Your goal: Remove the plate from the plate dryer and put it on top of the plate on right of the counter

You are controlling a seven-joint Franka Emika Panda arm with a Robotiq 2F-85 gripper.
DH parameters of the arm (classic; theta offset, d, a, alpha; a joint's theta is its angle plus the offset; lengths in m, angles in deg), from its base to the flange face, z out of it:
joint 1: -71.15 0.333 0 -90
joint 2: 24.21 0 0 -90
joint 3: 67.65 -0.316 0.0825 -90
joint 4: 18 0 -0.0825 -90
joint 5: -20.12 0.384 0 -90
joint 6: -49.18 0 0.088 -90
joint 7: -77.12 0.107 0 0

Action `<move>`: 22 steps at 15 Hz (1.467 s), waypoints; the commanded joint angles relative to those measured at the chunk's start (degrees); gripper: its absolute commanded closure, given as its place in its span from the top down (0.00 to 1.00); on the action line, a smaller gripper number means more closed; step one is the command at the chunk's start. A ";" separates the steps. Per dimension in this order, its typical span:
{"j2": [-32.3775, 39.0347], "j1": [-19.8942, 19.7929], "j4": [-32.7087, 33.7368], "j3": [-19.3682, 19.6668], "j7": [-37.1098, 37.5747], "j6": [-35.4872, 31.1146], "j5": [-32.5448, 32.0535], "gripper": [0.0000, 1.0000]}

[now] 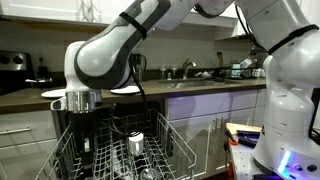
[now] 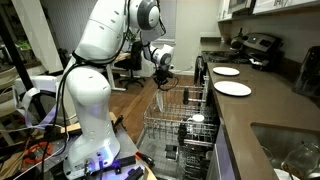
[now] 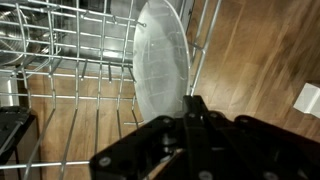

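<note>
In the wrist view the plate (image 3: 160,60) stands upright between the plate dryer (image 3: 70,90) wires, its top cut off by the frame edge. The hand (image 3: 195,108) pinches its lower rim, though the dark fingers blur together. Two white plates (image 2: 233,89) lie on the worktop (image 2: 260,115).

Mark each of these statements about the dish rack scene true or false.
1. The plate stands upright on edge, close to the gripper. True.
2. The gripper is over the counter plates. False: in an exterior view it is over the dish rack.
3. Two white plates lie flat on the dark counter. True.
4. The dish rack holds nothing but the plate. False: a white cup sits in it too.
</note>
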 commanded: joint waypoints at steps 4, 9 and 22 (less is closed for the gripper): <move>2.50 1.14 2.12 0.85 -0.40 0.67 0.23 0.53; 4.43 1.37 3.66 0.96 -0.17 1.03 0.04 0.84; 10.59 3.76 10.08 2.89 1.14 4.10 -1.47 0.82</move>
